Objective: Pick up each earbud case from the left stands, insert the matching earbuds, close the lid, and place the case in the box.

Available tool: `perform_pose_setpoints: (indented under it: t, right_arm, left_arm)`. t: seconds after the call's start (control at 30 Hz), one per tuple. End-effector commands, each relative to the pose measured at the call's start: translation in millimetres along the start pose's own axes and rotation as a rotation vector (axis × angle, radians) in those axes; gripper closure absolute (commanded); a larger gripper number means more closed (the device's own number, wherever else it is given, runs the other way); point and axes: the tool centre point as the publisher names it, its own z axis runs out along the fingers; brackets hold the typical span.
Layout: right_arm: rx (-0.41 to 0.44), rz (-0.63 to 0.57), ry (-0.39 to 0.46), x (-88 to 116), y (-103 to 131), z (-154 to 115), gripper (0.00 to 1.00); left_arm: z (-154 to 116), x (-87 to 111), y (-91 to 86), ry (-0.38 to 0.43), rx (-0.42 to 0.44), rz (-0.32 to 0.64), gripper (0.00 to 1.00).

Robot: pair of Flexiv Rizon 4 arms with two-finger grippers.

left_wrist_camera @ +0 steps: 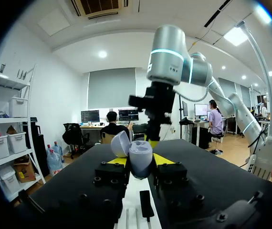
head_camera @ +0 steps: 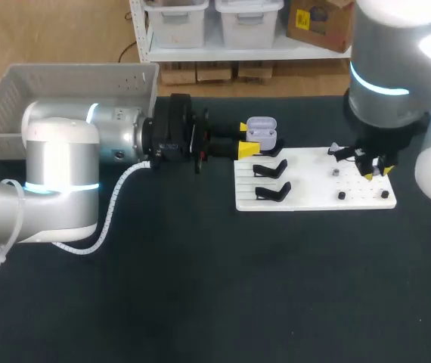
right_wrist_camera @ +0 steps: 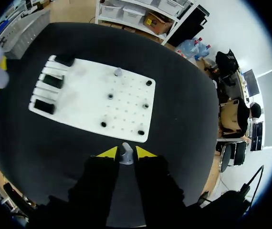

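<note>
A lavender earbud case (head_camera: 262,131) with its lid up is held over the white board's far left corner. My left gripper (head_camera: 246,140) is shut on it from both sides. In the left wrist view the case (left_wrist_camera: 140,151) sits between the yellow tips of the left gripper (left_wrist_camera: 140,161), lid (left_wrist_camera: 120,143) tilted back. My right gripper (head_camera: 376,172) hovers above the board's right end. In the right wrist view a small pale earbud (right_wrist_camera: 126,157) is pinched in the right gripper (right_wrist_camera: 126,152), off the board's near edge. Another earbud (right_wrist_camera: 118,72) stands on the board.
The white board (head_camera: 314,198) carries three black stands (head_camera: 271,168) (head_camera: 273,191) on its left part and small black pegs (head_camera: 342,195) on its right. A grey basket (head_camera: 19,98) stands at the back left, behind my left arm.
</note>
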Motion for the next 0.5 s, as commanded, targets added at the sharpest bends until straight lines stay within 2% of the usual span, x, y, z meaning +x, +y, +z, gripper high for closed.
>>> perform_pose_setpoints:
  t: [0.03, 0.2, 0.33, 0.5]
  right_arm:
    - [-0.017, 0.021, 0.055, -1.8, 17.6, -57.0, 1.0]
    - [-0.049, 0.06, 0.085, -0.9, 38.6, -76.5, 1.0]
    - [-0.055, 0.125, 0.057, -2.0, 50.6, -85.9, 1.0]
    - [-0.055, 0.125, 0.057, -2.0, 50.6, -85.9, 1.0]
  left_arm:
    - [-0.1, 1.0, 0.4, -0.002, 0.0, 0.001, 1.0]
    - [-0.1, 1.0, 0.4, -0.002, 0.0, 0.001, 1.0]
    - [-0.1, 1.0, 0.4, -0.002, 0.0, 0.001, 1.0]
    - [-0.1, 1.0, 0.4, -0.002, 0.0, 0.001, 1.0]
